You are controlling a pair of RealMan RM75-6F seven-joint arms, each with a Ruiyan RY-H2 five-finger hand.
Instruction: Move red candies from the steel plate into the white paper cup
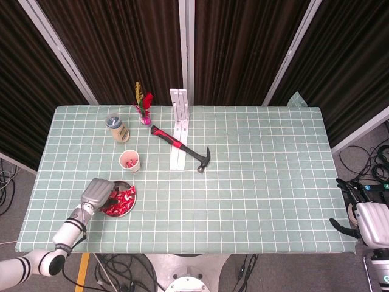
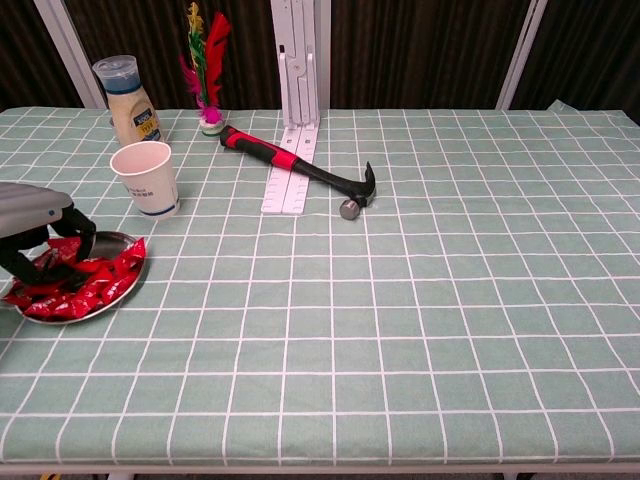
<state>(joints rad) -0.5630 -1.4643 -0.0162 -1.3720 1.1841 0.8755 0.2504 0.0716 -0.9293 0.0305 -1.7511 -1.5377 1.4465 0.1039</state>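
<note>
The steel plate (image 1: 135, 198) (image 2: 127, 291) lies near the table's front left corner, heaped with red candies (image 1: 123, 201) (image 2: 95, 276). My left hand (image 1: 98, 193) (image 2: 30, 222) sits low over the plate's left side. Its dark fingers (image 2: 78, 236) curl down into the pile, and the candies hide whether one is pinched. The white paper cup (image 1: 130, 162) (image 2: 147, 178) stands upright just behind the plate, with some red candies inside. My right hand (image 1: 368, 221) hangs off the table's right edge, holding nothing, and shows only in the head view.
A black and red hammer (image 1: 182, 147) (image 2: 300, 166) lies across a white bracket (image 1: 179, 128) (image 2: 296, 130) mid-table. A sauce bottle (image 1: 117, 128) (image 2: 129, 99) and a feather shuttlecock (image 1: 144, 106) (image 2: 205, 70) stand at the back left.
</note>
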